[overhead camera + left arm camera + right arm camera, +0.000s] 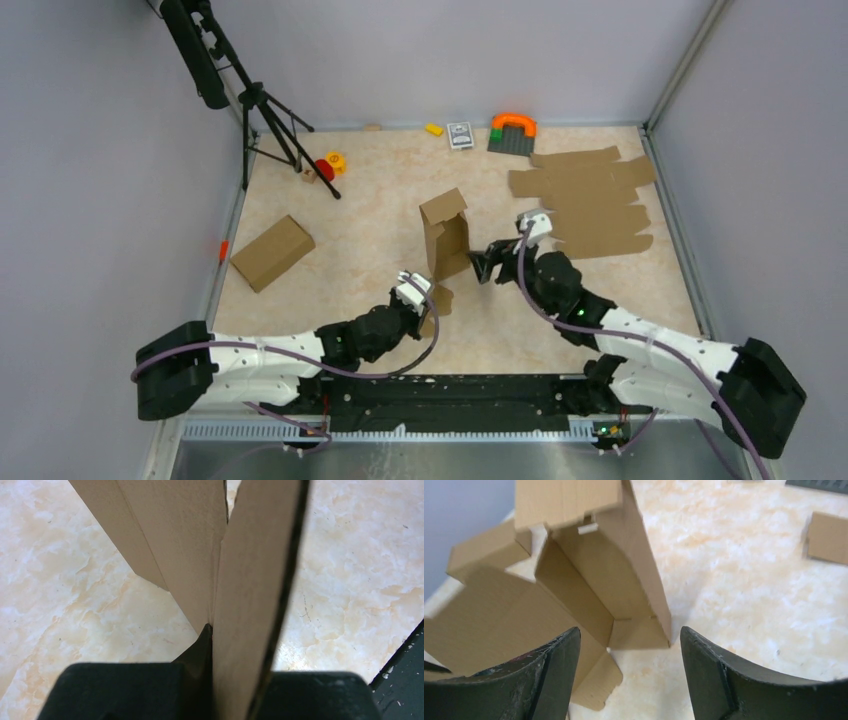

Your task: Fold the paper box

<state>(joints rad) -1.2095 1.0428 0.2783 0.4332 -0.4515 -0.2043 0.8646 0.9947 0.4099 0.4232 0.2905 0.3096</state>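
The paper box (445,235), a plain brown cardboard sheet with creased walls and flaps, stands up tall in the middle of the pale stone-look table (350,210). It is only half folded. Its walls are up, but the top flap hangs open.

The left gripper (212,645), black with two fingers, is pinched tight on a thin cardboard flap at the near bottom of the box. The right gripper (629,632), also black, has its two fingers wide apart and holds nothing. It sits just beside the right wall of the box and looks into the open inside corner.

I think the job is in the middle: the walls are being made and the box is not closed yet. The next move likely needs the right gripper to push or pinch a side flap and tuck it in, while the left one holds the box steady. The box is tall and light, so it may tip over.

Now the count:
- one half-folded box
- one pile of flat brown cardboard sheets (590,200) at the far right; I cannot tell how many sheets are in it
- one closed brown cardboard box (272,252) at the left
- one black tripod (255,105) at the far left
- one orange toy arch (513,122) at the far edge
- two robot arms
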